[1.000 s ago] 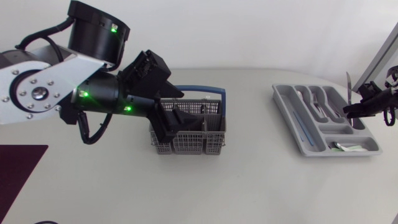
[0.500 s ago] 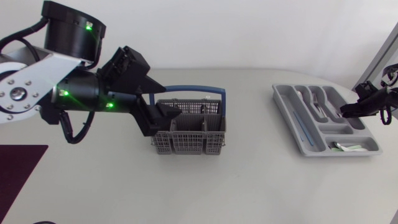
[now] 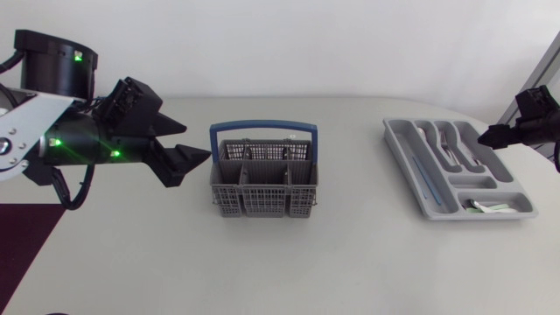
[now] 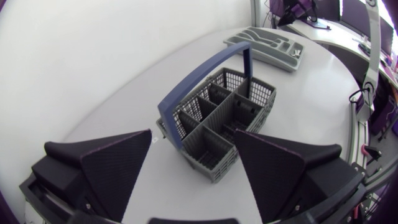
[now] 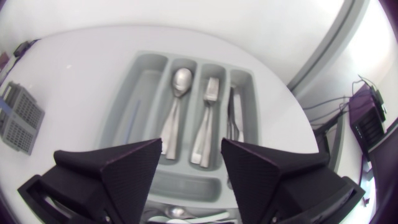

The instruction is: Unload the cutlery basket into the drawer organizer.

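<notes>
Left end effector [image 3: 191,166] — basket [image 3: 262,201] just ahead

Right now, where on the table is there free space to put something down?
The table is bare between the cutlery basket and the drawer organizer, and in front of both. It is also bare where the left gripper hovers beside the basket.

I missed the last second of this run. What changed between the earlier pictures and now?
The left gripper drew back out of the cutlery basket to its left, open and empty. The right gripper, open, no longer holds the knife it had over the drawer organizer and rose. Basket and organizer stayed put.
</notes>
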Available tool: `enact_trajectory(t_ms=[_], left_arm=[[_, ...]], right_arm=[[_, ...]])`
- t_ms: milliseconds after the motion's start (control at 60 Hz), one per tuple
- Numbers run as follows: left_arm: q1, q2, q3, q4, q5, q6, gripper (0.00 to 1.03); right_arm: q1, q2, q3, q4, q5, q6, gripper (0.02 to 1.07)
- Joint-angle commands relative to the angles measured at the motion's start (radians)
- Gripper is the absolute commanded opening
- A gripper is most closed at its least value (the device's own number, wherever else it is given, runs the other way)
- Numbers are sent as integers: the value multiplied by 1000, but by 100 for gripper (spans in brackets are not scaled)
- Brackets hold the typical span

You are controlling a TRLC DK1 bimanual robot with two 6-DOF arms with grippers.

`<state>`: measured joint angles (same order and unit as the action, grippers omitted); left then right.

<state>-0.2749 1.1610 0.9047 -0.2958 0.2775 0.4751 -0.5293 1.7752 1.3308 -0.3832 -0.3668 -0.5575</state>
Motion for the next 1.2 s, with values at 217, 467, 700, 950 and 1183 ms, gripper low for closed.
enact_trajectory(t_ms=[217, 467, 700, 950, 1183], left_arm=[[45, 54, -93, 103, -100, 65, 92], [68, 220, -66, 187, -146, 68, 92], [51, 336, -38, 236, -172, 80, 92], [9, 405, -24, 277, -189, 77, 92], [-18, 439, -6, 294, -192, 74, 92]], right_arm=[[299, -304, -404, 112, -17, 68, 75], [545, -339, -495, 195, 16, 223, 75], [700, -263, -504, 277, 66, 317, 75], [795, -184, -469, 316, 114, 366, 75], [838, -194, -467, 313, 135, 378, 75]])
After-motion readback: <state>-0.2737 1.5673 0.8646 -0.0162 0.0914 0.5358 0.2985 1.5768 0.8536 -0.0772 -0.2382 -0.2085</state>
